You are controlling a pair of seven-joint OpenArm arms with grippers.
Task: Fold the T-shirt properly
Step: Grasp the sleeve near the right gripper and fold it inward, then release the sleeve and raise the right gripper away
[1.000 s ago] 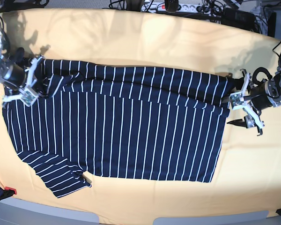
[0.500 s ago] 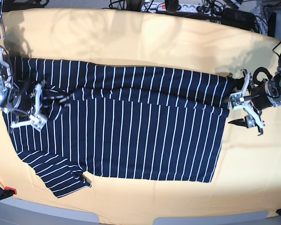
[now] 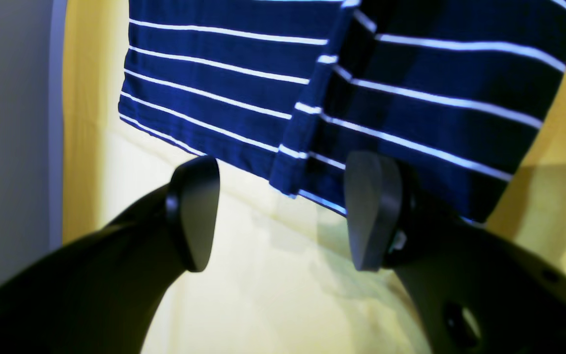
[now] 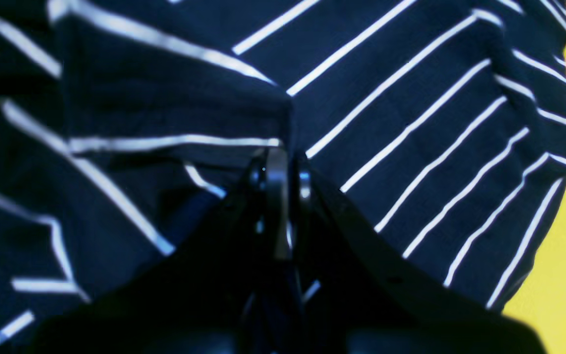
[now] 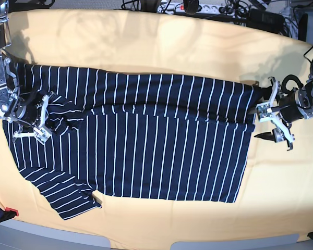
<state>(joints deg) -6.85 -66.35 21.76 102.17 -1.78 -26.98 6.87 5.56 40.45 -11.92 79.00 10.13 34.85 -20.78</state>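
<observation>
Cloth of the T-shirt (image 4: 410, 123) sat pinched in the clenched right pincer (image 4: 278, 196), which had carried the upper sleeve down and inward over the last second — a sleeve fold under way. Left pincer (image 3: 283, 211) waited agape at the hem, gripping nothing. Shirt lay spread on the yellow surface (image 5: 161, 47).

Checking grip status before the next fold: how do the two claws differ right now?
The left claw is open, empty, just off the T-shirt hem over the yellow table. The right claw is shut on a bunched fold at the sleeve end. Both sit at the T-shirt's edges.
</observation>
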